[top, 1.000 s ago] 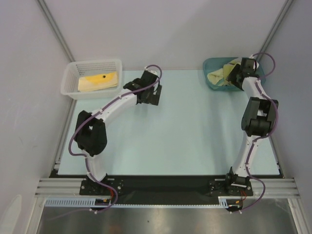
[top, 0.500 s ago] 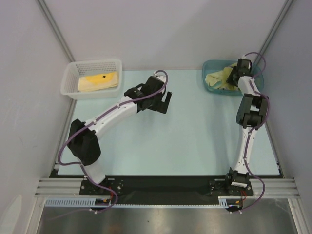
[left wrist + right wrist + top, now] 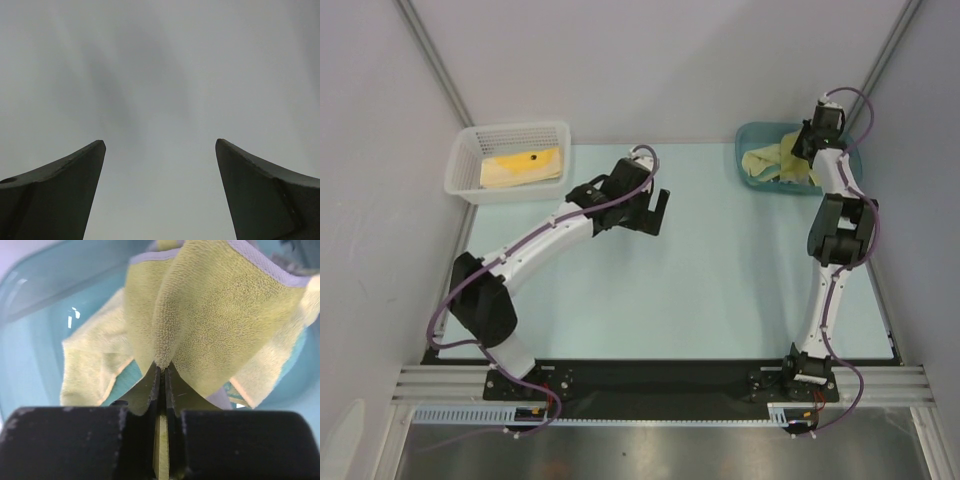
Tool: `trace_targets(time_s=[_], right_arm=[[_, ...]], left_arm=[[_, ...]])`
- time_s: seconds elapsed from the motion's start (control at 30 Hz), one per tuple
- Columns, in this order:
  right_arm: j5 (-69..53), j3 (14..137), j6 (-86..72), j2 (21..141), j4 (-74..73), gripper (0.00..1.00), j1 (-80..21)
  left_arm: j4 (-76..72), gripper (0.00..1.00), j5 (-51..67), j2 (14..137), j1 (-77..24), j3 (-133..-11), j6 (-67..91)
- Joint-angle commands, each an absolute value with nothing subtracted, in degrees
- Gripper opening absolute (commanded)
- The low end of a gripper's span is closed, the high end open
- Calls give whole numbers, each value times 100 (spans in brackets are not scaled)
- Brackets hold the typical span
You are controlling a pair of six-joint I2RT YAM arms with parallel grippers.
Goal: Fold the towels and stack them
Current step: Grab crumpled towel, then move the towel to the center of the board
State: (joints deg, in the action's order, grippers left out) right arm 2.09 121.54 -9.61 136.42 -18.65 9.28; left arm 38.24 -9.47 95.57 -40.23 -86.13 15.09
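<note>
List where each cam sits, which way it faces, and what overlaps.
Top external: above and behind the bases, looking down on the table; left arm and right arm both show whole.
Left wrist: on the left arm, facing a blank grey surface; only the left gripper shows, open.
Right wrist: on the right arm, looking into the bin; the right gripper is shut on a yellow towel.
Shared: top external and right wrist both show the bin and that towel.
</note>
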Motion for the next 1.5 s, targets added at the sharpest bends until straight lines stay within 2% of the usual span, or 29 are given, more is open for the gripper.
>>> trace_targets(time_s=[0.0, 0.17, 0.4, 0.6, 0.63, 0.87, 0.93, 1.03, 1.13, 1.2, 1.27, 1.47], right_arm=[[185, 12445, -747, 13096, -1669, 0, 862], [158, 12472, -712, 12701, -1793, 0, 791], [132, 12516, -501, 11568, -2073, 0, 466], [-446, 12332, -588, 10513, -2845, 0, -17], [-474, 12209, -606, 10216, -2952, 0, -392], [-895, 9961, -1282, 8704, -2883, 0, -1545], [-1062, 8936, -1536, 8256, -2769, 2, -1966], [-1274, 7355, -1756, 7920, -2558, 5, -2529], [-1318, 6236, -1802, 7875, -2356, 8, -3469], [-1029, 5908, -1916, 7997, -2417, 9, -3918], [-1037, 5592, -1977, 8130, -2382, 12, -4323], [-975, 5379, -2083, 7674, -2618, 42, -4702]], left_arm=[[3665, 98, -826, 9185, -3999, -8526, 1635], [3604, 99, -721, 8957, -3999, -8394, 1626], [3410, 99, -580, 8359, -3999, -8130, 1617], [3524, 98, -817, 7806, -3990, -7981, 1609], [3481, 98, -809, 7726, -3990, -7928, 1582], [3349, 98, -782, 7190, -3990, -7235, 1661], [3401, 97, -913, 7076, -3990, -7015, 1801], [3472, 97, -1168, 6909, -3981, -6751, 1924], [3481, 96, -1292, 6690, -3973, -6373, 2091], [3428, 96, -1344, 6610, -3938, -6118, 2231], [3384, 96, -1362, 6522, -3903, -5960, 2311], [3164, 95, -1222, 6582, -3867, -5862, 2417]])
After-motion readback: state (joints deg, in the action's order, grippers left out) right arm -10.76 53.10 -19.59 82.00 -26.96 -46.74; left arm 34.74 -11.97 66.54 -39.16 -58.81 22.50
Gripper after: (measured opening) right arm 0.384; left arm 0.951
